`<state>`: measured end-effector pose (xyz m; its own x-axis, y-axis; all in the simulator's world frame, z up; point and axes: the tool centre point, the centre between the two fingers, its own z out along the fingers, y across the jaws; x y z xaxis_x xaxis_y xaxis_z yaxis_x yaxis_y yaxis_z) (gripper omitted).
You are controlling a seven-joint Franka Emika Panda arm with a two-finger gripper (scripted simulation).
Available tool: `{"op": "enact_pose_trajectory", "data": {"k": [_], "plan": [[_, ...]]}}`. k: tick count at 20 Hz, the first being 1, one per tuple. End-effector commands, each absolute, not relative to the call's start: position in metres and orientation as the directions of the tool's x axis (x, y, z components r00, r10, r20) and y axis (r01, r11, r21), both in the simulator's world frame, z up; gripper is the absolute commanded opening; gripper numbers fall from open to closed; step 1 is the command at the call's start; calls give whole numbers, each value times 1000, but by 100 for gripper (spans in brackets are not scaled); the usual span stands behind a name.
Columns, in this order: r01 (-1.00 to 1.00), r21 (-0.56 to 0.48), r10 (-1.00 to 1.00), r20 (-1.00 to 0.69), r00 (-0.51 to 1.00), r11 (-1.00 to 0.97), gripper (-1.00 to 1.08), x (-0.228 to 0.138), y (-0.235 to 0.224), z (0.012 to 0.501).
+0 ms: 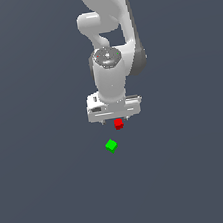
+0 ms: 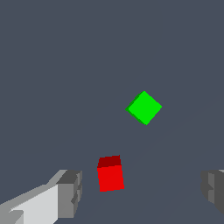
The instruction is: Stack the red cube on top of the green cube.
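Observation:
The red cube (image 1: 118, 124) lies on the dark grey floor just below the white gripper (image 1: 115, 119). In the wrist view the red cube (image 2: 110, 173) sits between the two grey fingertips (image 2: 70, 193), nearer one of them, touching neither. The gripper (image 2: 142, 192) is open with its jaws spread wide. The green cube (image 1: 111, 145) lies apart from the red cube, a short way nearer the camera and slightly to the exterior view's left. In the wrist view the green cube (image 2: 144, 107) is turned like a diamond beyond the red one.
The white arm (image 1: 108, 43) rises above the gripper toward the top of the exterior view. A flat dark grey floor (image 1: 48, 183) surrounds both cubes.

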<state>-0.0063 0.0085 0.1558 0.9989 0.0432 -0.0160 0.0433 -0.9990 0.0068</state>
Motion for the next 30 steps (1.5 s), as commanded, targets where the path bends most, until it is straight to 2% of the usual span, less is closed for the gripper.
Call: {"op": "enact_pose_trajectory", "data": {"k": [1, 9, 23, 30], "plan": [[43, 7, 43, -16, 999, -999, 100, -6, 8, 156], [62, 6, 62, -14, 998, -998, 100, -16, 12, 144], [152, 0, 152, -2, 988, -988, 100, -64, 25, 83], [166, 0, 166, 0, 986, -986, 100, -71, 27, 73]]}}
